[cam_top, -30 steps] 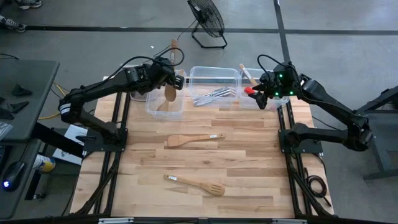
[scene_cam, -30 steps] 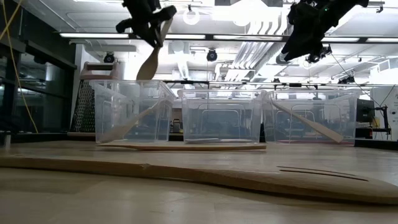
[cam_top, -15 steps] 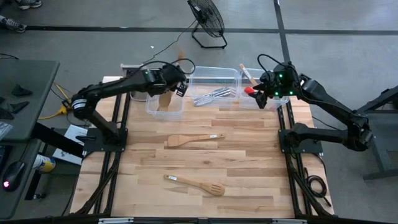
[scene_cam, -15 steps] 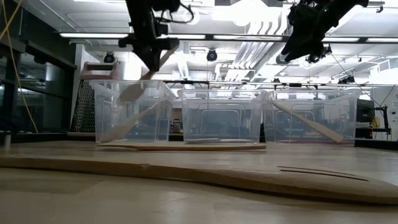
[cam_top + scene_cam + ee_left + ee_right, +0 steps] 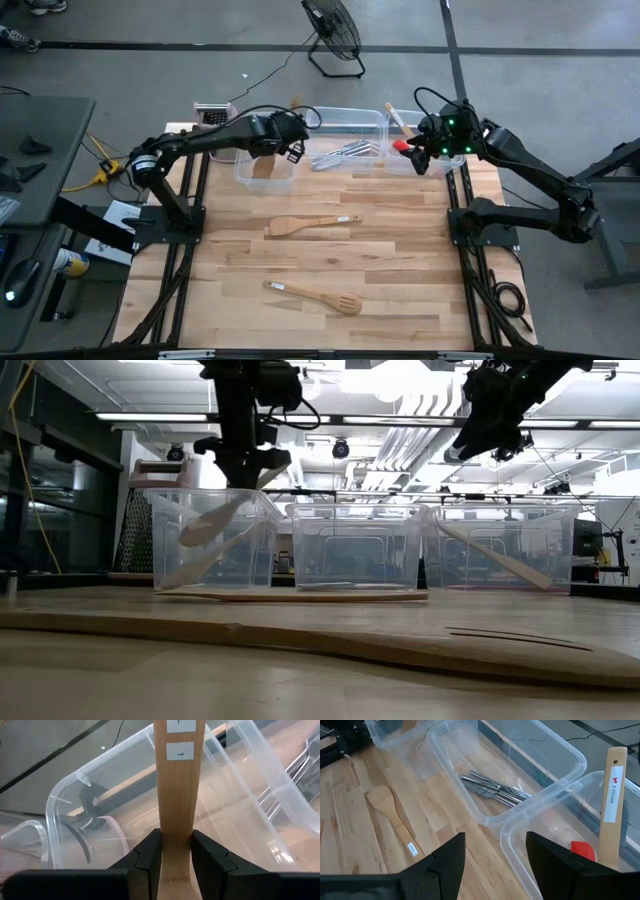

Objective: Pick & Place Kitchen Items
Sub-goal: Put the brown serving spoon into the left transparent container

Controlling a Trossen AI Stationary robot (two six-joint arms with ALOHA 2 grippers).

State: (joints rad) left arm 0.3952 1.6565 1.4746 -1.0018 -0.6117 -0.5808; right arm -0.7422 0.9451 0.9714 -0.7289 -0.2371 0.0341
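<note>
Workshop room, grey floor, a floor fan (image 5: 332,35) behind a light wooden table (image 5: 400,280). Three clear tubs stand along its far edge.

We note the change first: the wooden spoon (image 5: 215,520) in the left gripper (image 5: 174,851), held high above the left tub (image 5: 262,172) a second ago, has dropped, and its bowl now sits below the tub's rim in the low view. The left wrist has also turned. Its fingers (image 5: 148,854) remain clamped on the spoon's flat handle. We judge the placing nearly done; release is what's left.

Middle tub (image 5: 345,140) holds the metal cutlery (image 5: 495,790). Right tub (image 5: 555,845) holds a red spatula (image 5: 583,851) and a wooden-handled one (image 5: 612,795).

Right gripper (image 5: 495,865) hangs over the right tub, fingers wide apart, holding nothing.

Two wooden utensils lie on the open table: a plain spatula (image 5: 310,224) mid-table and a slotted one (image 5: 315,297) nearer the front. These are yet to be sorted.
</note>
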